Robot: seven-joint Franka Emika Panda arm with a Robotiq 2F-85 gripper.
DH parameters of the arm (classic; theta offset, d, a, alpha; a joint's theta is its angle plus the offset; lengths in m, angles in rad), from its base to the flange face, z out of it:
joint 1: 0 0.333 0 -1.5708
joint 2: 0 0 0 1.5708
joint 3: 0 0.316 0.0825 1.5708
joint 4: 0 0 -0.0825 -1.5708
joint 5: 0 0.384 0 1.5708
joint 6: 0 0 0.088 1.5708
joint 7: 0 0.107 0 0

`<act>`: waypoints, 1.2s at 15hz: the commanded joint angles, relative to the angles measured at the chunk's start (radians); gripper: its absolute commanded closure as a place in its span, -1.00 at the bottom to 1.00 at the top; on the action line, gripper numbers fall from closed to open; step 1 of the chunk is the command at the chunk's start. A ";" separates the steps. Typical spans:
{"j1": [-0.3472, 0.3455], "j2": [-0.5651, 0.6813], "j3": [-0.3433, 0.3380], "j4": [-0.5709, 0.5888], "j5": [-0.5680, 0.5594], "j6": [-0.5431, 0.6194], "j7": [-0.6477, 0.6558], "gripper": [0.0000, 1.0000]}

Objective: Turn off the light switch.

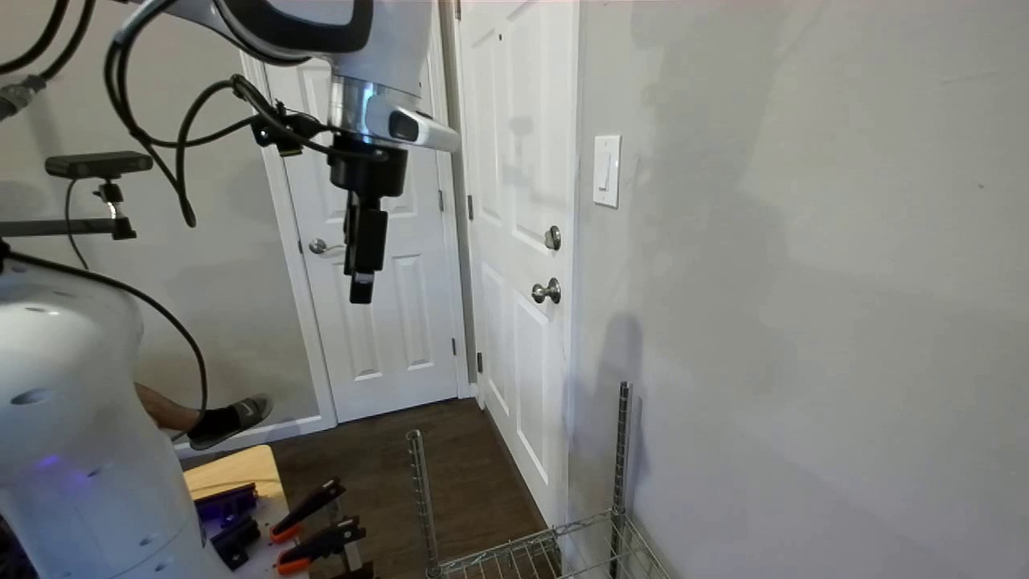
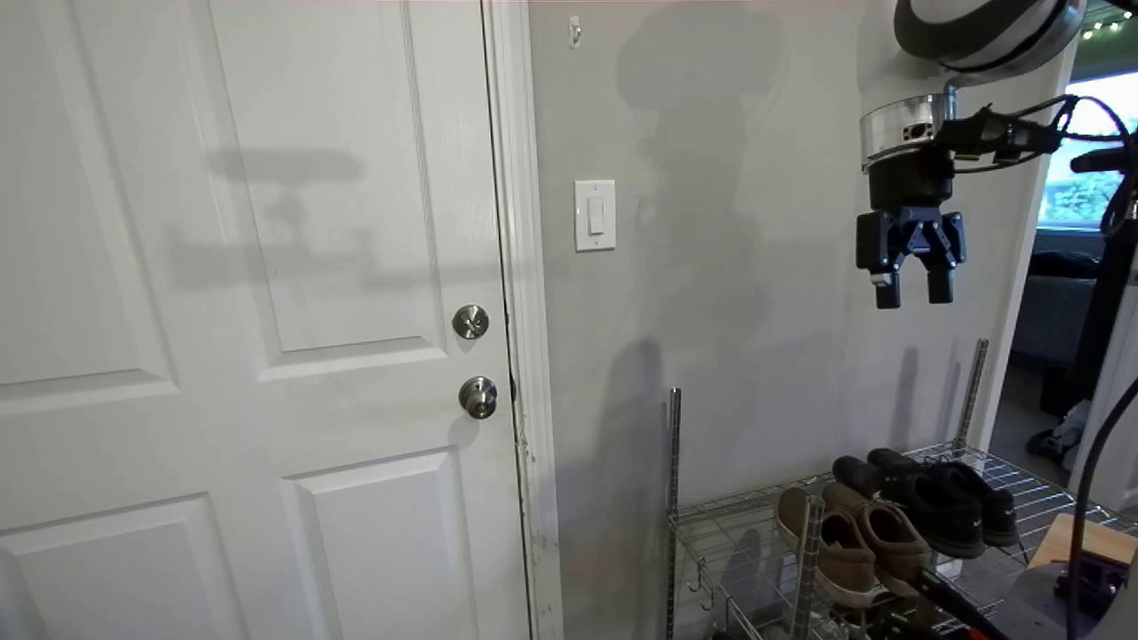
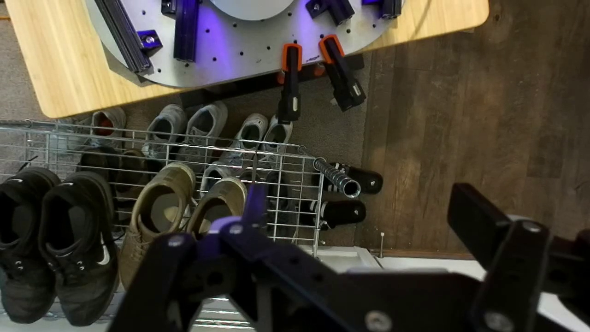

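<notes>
1. Switch [image 2: 595, 215]: white plate with a rocker, upright on the grey wall [image 2: 756, 373], just beside the door frame [image 2: 524, 267]. Which way the rocker is set, I cannot tell.
2. Gripper [image 2: 914, 292]: well apart from the switch, hanging with its fingers pointing down. They stand spread wide, nothing held between them.
3. Door [image 2: 240, 427]: white, panelled, left of the switch as I face it. Round metal knob [image 2: 478, 397], lock [image 2: 470, 322] just above.
4. Wire rack [image 2: 672, 462] along the wall. On it, brown shoes [image 2: 849, 567] and black shoes [image 2: 947, 520], the pairs side by side.
5. Metal base [image 3: 253, 37] on a wooden top [image 3: 73, 87]; two black-and-orange clamps [image 3: 290, 87] at its edge.
6. Second door [image 1: 394, 338]: white, lever handle [image 1: 319, 246]. Near it, a foot [image 1: 229, 422] in a dark slide.
</notes>
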 commanded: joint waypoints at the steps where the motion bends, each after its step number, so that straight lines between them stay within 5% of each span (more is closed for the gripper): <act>1: -0.006 0.106 0.011 -0.005 0.026 0.072 -0.007 -1.00; 2: 0.001 0.137 0.010 -0.005 0.033 0.099 -0.016 -1.00; 3: 0.007 0.165 0.011 -0.006 0.039 0.131 -0.020 -0.50; 12: 0.091 0.286 0.038 -0.074 0.049 0.642 -0.132 0.62; 14: 0.108 0.290 0.037 -0.098 0.052 0.774 -0.160 0.85; 18: 0.142 0.286 0.043 -0.154 0.038 1.055 -0.198 1.00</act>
